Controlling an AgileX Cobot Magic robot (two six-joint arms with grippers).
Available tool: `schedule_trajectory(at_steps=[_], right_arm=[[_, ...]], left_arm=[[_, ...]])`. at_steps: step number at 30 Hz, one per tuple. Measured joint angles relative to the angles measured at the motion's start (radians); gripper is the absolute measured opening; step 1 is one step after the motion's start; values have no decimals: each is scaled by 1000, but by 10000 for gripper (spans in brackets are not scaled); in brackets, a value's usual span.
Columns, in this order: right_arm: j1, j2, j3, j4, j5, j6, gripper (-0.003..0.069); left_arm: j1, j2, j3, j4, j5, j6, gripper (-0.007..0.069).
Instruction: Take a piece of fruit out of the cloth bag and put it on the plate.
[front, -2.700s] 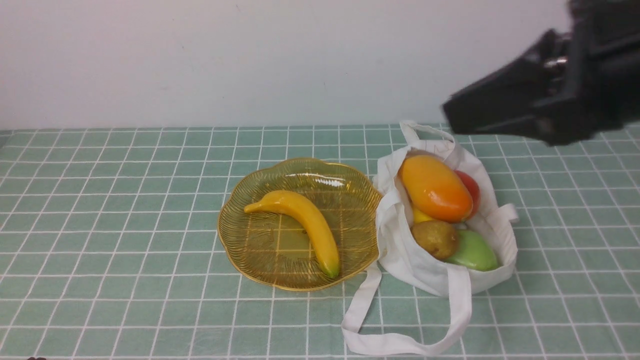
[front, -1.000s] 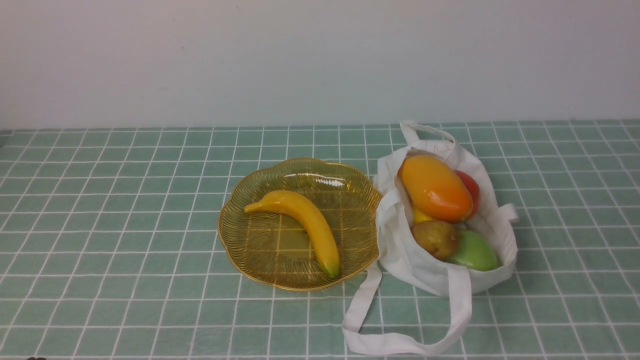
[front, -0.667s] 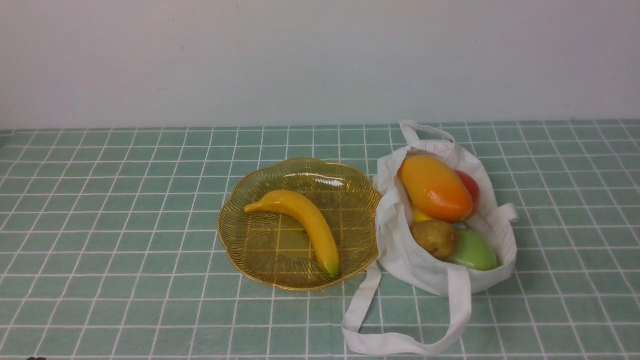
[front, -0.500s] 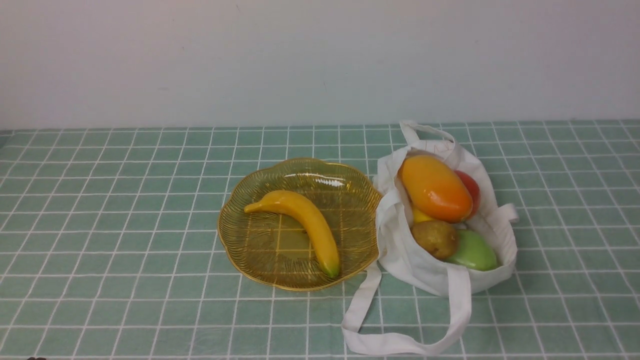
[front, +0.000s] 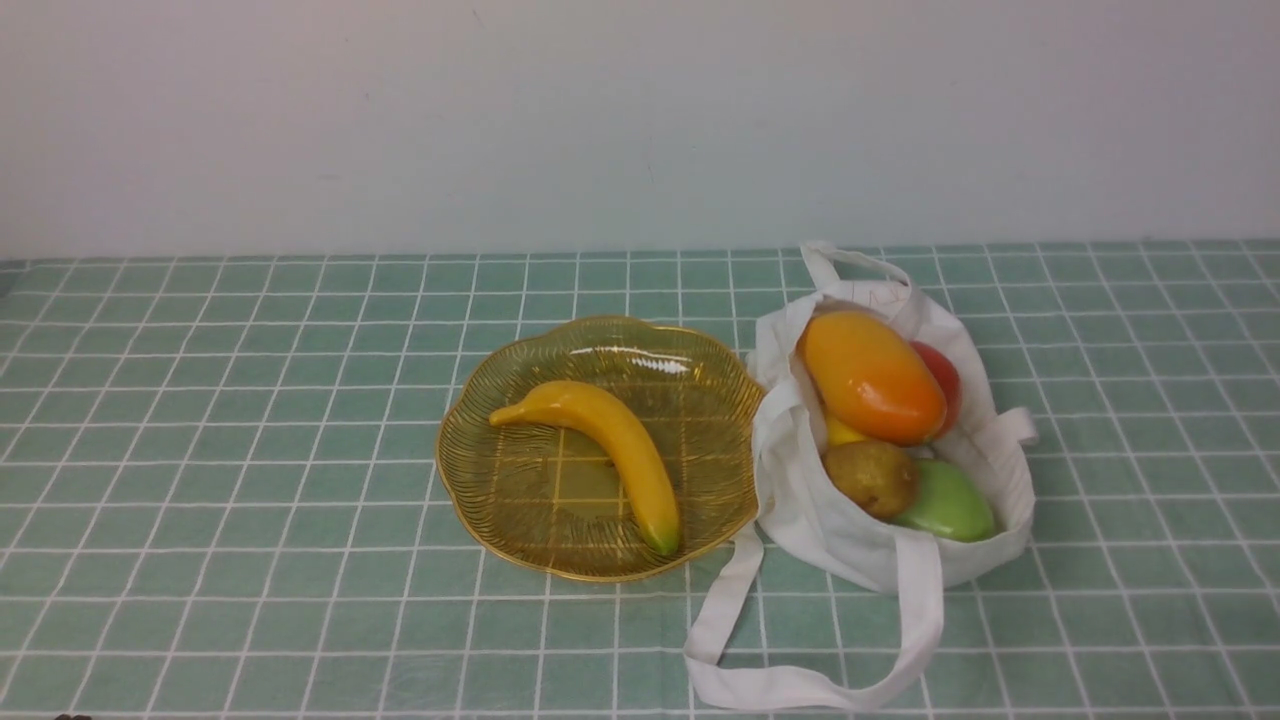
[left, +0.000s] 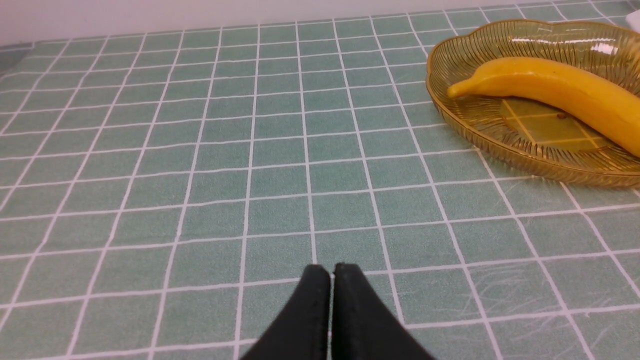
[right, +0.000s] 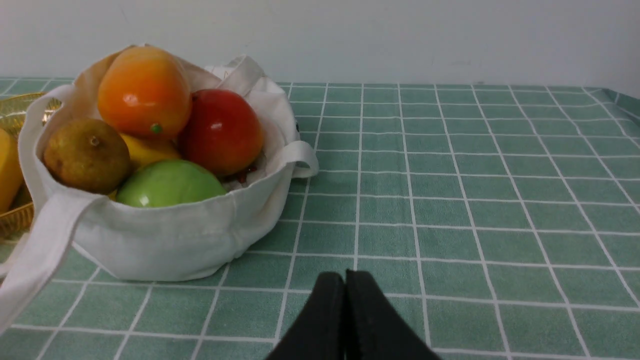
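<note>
1. We count one banana (front: 600, 445), lying on the one plate (front: 480, 500).
2. One cloth bag (front: 860, 545) with two strap handles.
3. In the bag we see five fruits: one mango (front: 870, 375), one red fruit (right: 220, 131), one brown pear (front: 872, 477), one green fruit (front: 945, 503), one yellow fruit (right: 145, 150), mostly hidden.
4. Two grippers: left gripper (left: 331, 272), right gripper (right: 345, 277).

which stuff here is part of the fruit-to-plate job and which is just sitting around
Part of the job: banana, lying on the plate; cloth bag.

Just there: mango, red fruit, brown pear, green fruit, all in the bag.
</note>
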Motion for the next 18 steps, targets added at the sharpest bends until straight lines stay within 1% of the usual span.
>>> schedule_trajectory(at_steps=[12,18], right_arm=[[0,0,0,0,0,2,-13],[-24,0,0,0,0,2,-14]], left_arm=[[0,0,0,0,0,0,-8],[0,0,0,0,0,0,-8]])
